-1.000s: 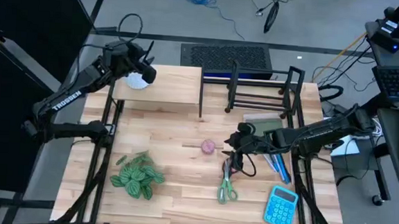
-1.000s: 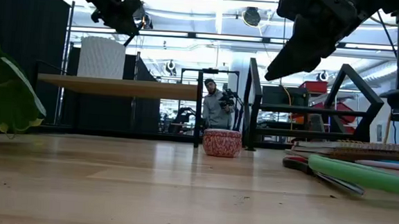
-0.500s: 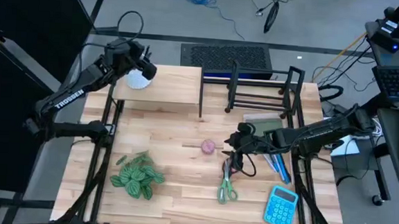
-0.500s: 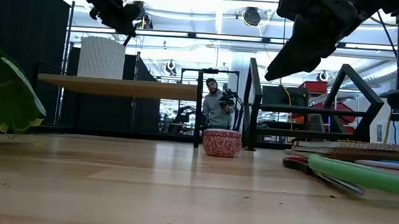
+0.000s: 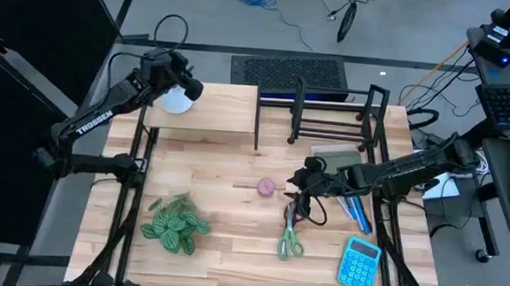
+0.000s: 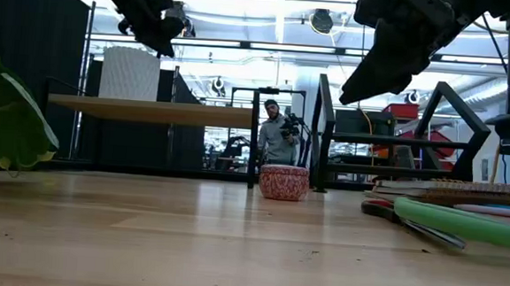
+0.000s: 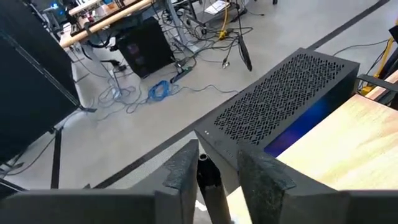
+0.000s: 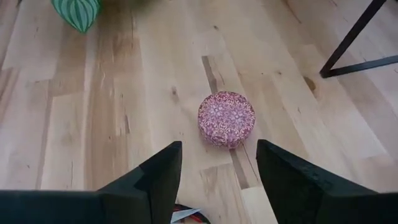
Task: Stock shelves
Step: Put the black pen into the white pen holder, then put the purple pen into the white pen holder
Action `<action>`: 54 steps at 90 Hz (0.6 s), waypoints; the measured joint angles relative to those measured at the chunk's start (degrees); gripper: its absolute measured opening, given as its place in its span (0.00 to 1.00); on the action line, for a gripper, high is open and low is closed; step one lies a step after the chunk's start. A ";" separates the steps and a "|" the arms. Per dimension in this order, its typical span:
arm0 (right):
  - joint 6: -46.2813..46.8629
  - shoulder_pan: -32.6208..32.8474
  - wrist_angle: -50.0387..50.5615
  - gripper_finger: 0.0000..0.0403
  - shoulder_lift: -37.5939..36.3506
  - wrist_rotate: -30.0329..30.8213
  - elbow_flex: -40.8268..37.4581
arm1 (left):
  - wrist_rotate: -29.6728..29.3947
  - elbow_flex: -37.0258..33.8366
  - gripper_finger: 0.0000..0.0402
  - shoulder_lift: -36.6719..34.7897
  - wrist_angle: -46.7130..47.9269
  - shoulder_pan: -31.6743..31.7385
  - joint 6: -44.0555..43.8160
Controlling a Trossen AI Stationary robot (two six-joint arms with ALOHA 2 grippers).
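Observation:
The pale-wood shelf [image 5: 217,110] stands at the far left of the table, and the black wire rack [image 5: 332,121] stands to its right. A white ribbed vase [image 5: 174,103] stands upright on the wooden shelf's top [image 6: 150,110]. My left gripper [image 5: 191,89] hovers just above and beyond the vase, its fingers [image 7: 261,177] holding a black pen-like object. A round pink patterned tin [image 8: 226,119] sits on the table in front of the rack. My right gripper [image 5: 293,183] hangs open above the table, just right of the tin.
A green leafy plant [image 5: 176,222] lies near the front left. Green-handled scissors [image 5: 291,238] and a blue calculator [image 5: 358,263] lie at the front right. Notebooks and pens [image 5: 346,180] are under the right arm. A person with a camera [image 6: 278,135] stands beyond the table.
My left gripper has shifted a little toward the table's far edge, away from the white vase, which stays upright on the wooden shelf.

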State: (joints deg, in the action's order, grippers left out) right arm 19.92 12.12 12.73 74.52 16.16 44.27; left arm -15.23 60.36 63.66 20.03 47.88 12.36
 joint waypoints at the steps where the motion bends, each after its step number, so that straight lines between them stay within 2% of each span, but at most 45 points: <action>1: 0.00 0.00 0.00 0.47 0.00 0.01 0.00 | 0.00 0.00 0.20 -0.05 0.00 0.00 0.00; 18: -0.09 0.00 0.01 0.47 0.00 0.01 0.00 | 0.04 0.00 0.23 -1.44 0.00 0.00 -0.02; 42: -0.22 0.00 0.02 0.47 0.00 0.01 0.00 | 4.81 0.00 0.45 -5.14 0.00 -0.02 -0.23; 54: -0.51 0.00 0.00 0.47 0.00 0.00 0.00 | 6.83 0.00 0.52 -8.18 -0.68 -0.15 -1.55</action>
State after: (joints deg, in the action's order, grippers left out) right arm 19.41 12.12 12.73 74.52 16.15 44.27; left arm -8.39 60.36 55.48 19.35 47.73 10.81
